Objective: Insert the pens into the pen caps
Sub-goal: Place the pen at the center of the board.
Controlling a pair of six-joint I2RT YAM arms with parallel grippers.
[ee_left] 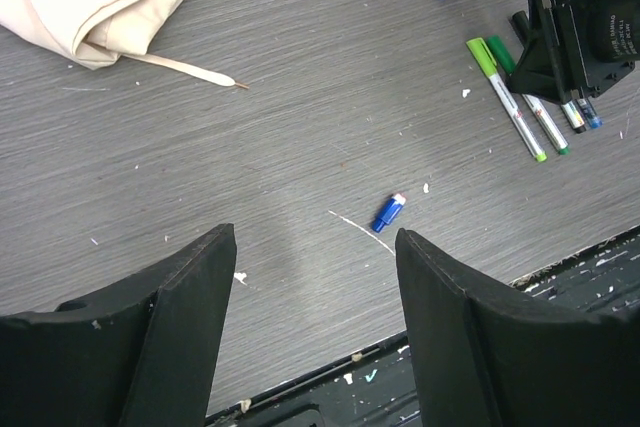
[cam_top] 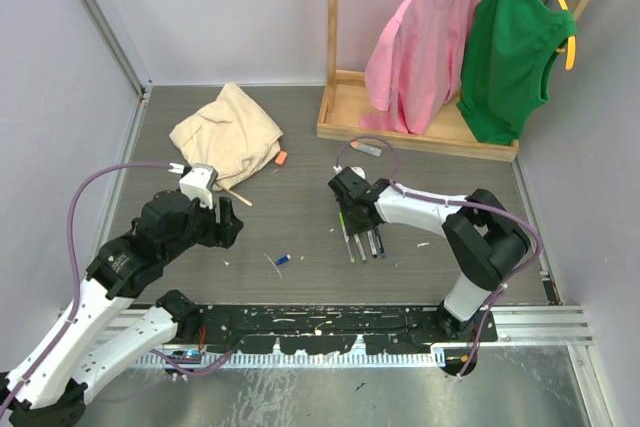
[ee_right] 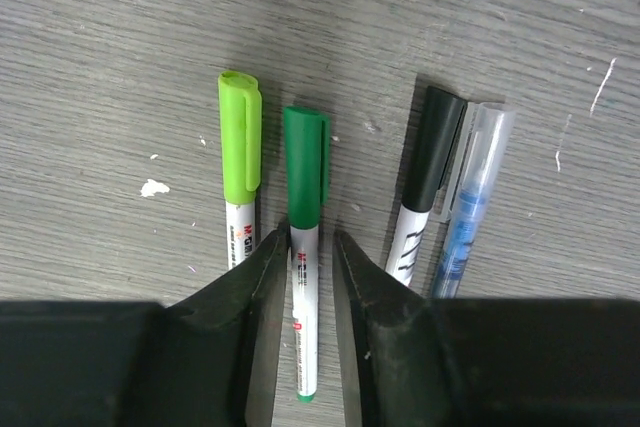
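So the right gripper (ee_right: pixel 310 239) has its jaws a little parted around the dark green pen (ee_right: pixel 305 197), which lies flat on the table (cam_top: pixel 300 217). The lime pen (ee_right: pixel 240 147) and black-capped pen (ee_right: pixel 430 167) lie alongside (both capped). The left gripper (ee_left: pixel 315 235) hangs partly open and empty, with the loose blue cap (ee_left: pixel 389 213) just ahead.

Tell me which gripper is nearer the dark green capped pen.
Right. The right gripper straddles the barrel of the dark green capped pen; the left gripper hovers far off to its left.
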